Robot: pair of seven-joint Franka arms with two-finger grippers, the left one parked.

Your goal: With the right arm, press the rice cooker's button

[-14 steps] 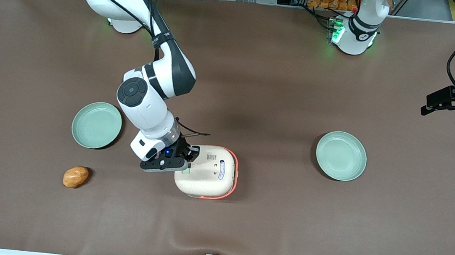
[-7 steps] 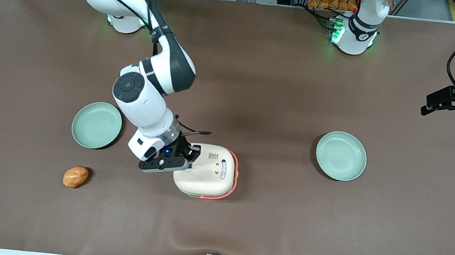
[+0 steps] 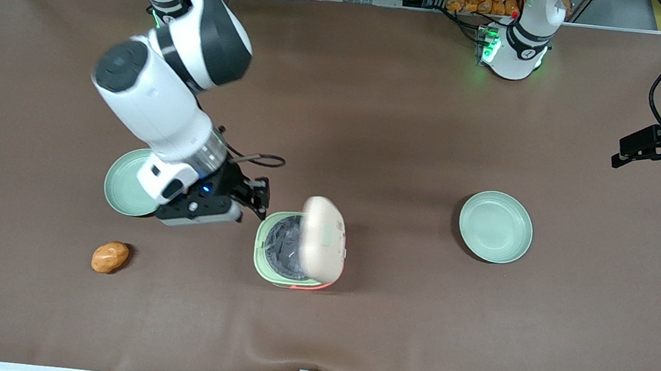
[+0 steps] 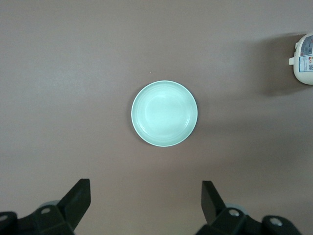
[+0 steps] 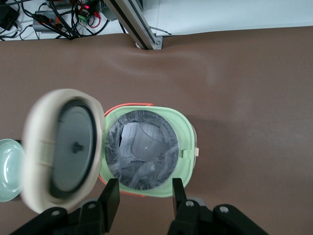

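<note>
The rice cooker (image 3: 264,261) stands mid-table with its cream lid (image 3: 322,246) swung up and its grey pot (image 3: 284,247) exposed inside the pale green rim. The right arm's gripper (image 3: 256,198) hangs open and empty above the table, just off the cooker's rim on the side toward the working arm's end, touching nothing. In the right wrist view the pot (image 5: 142,152), the green rim (image 5: 188,142) and the raised lid (image 5: 61,149) lie ahead of the gripper (image 5: 144,190), whose fingers (image 5: 110,196) stand wide apart. The button is visible. The lid's edge shows in the left wrist view (image 4: 304,58).
A pale green plate (image 3: 133,183) lies partly under the gripper's wrist. A second plate (image 3: 495,227) lies toward the parked arm's end and shows in the left wrist view (image 4: 164,113). An orange-brown lump (image 3: 110,256) lies nearer the front camera.
The cooker's lid, shut before, has sprung open. The gripper has lifted off the lid and drawn back toward the working arm's end, rising higher.
</note>
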